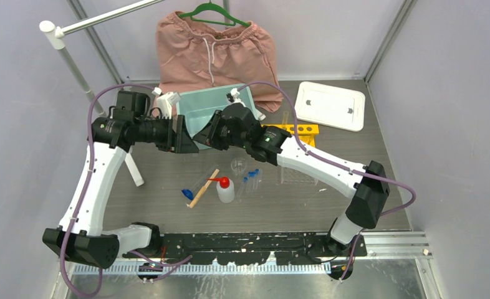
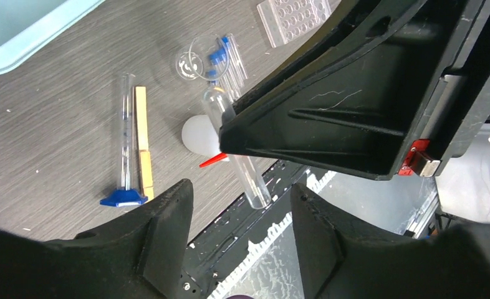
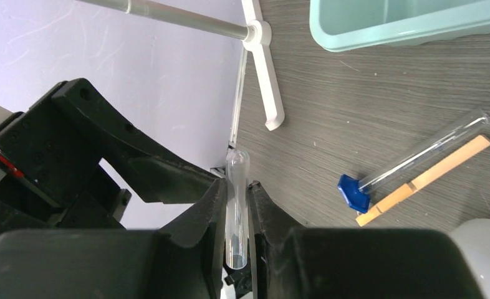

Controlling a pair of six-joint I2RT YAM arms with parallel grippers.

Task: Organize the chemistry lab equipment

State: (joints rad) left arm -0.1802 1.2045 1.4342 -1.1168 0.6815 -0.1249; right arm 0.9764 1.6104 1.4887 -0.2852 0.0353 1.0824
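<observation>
My right gripper (image 1: 206, 134) is shut on a clear uncapped tube (image 3: 236, 199) and holds it in the air above the table. My left gripper (image 1: 189, 134) faces it, open; in the left wrist view the tube's end (image 2: 255, 187) hangs between its spread fingers (image 2: 168, 218) without touching them. On the table lie a measuring cylinder with a blue foot (image 1: 192, 189), a wooden stick (image 1: 204, 188), a white red-nozzled squeeze bottle (image 1: 225, 190), a tiny clear beaker (image 1: 238, 165), small blue-capped tubes (image 1: 250, 179), a clear rack (image 1: 295, 174) and a yellow rack (image 1: 295, 131).
A teal bin (image 1: 214, 106) stands behind both grippers, its white lid (image 1: 330, 104) at the back right. Pink shorts (image 1: 214, 50) hang on a green hanger at the back. A white rail stand (image 1: 133, 168) has a foot on the table at the left.
</observation>
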